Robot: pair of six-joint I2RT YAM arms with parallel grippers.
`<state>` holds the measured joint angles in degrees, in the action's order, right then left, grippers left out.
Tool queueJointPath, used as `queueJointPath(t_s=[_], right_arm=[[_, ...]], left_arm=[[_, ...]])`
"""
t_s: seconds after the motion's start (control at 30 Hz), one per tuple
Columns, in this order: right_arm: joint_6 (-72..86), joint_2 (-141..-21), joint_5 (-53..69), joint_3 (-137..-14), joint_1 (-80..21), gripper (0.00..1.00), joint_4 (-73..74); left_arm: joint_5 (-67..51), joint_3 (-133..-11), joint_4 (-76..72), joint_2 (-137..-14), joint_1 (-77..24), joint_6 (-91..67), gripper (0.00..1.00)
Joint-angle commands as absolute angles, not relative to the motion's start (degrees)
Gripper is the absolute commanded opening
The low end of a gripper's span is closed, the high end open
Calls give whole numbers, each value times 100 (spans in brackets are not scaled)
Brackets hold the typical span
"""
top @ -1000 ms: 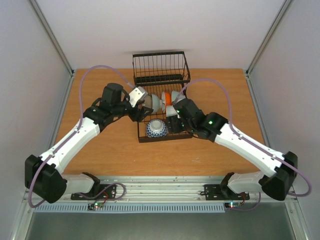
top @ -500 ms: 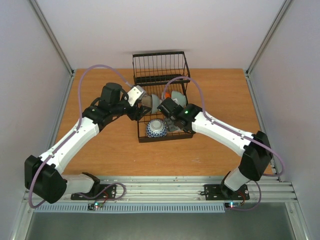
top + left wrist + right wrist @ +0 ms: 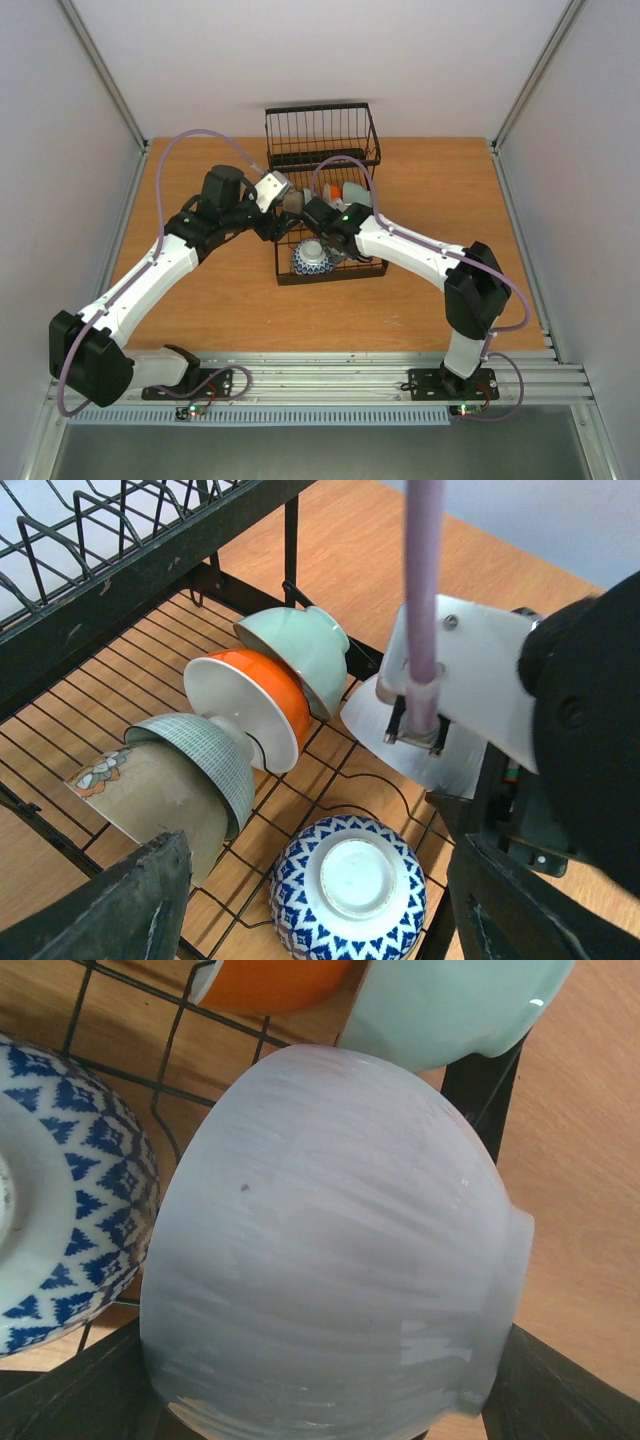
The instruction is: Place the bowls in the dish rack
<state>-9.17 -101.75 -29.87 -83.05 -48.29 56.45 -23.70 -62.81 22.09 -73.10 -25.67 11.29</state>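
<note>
My right pincer (image 3: 320, 1405) is clamped on a plain white round ceramic bowl (image 3: 320, 1240), one finger on each side near its rim, and holds it low over the flat tray of the black wire dish rack (image 3: 322, 130). My left pincer (image 3: 315, 910) is spread wide with nothing in it and hovers high at the left side of the tray.

Four bowls stand on edge in a leaning row on the tray:
- a pale mint-green ceramic bowl (image 3: 300, 650), farthest along
- an orange bowl with a white inside (image 3: 245, 705)
- a grey line-patterned bowl (image 3: 200, 765)
- a beige bowl with a flower motif (image 3: 130, 800)

A blue-and-white patterned bowl (image 3: 348, 885) sits upside down on the wires by itself.

The white bowl hangs just beside the mint one and close to the blue one. The free spot I judge best is the gap next to the mint bowl, by the rack's side frame.

I would tip the bowl to the same lean as the row and bring it down slowly so its rim drops between two wires, not onto the frame bar. It should not touch the blue bowl, since a nudge could slide that one. I should open only once the wires take the weight. My left pincer should stay back over the wooden surface (image 3: 440, 180).
</note>
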Motion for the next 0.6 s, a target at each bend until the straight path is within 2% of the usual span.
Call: queueJointPath(t_s=[0.0, 0.47, 0.57], right_arm=[[-945, -10363, -3288, -8607, -4873, 1, 5898], [-676, -11125, -3579, -8780, -4991, 2, 6362], [-651, -11266, -3550, -8815, -5007, 9, 6339]], left_arm=[[-2408, -6297, 2108, -7251, -2531, 1235, 70], [-2479, -6267, 2091, -7274, -2531, 1226, 71], [-2488, -6260, 2100, -7266, -2525, 1230, 71]])
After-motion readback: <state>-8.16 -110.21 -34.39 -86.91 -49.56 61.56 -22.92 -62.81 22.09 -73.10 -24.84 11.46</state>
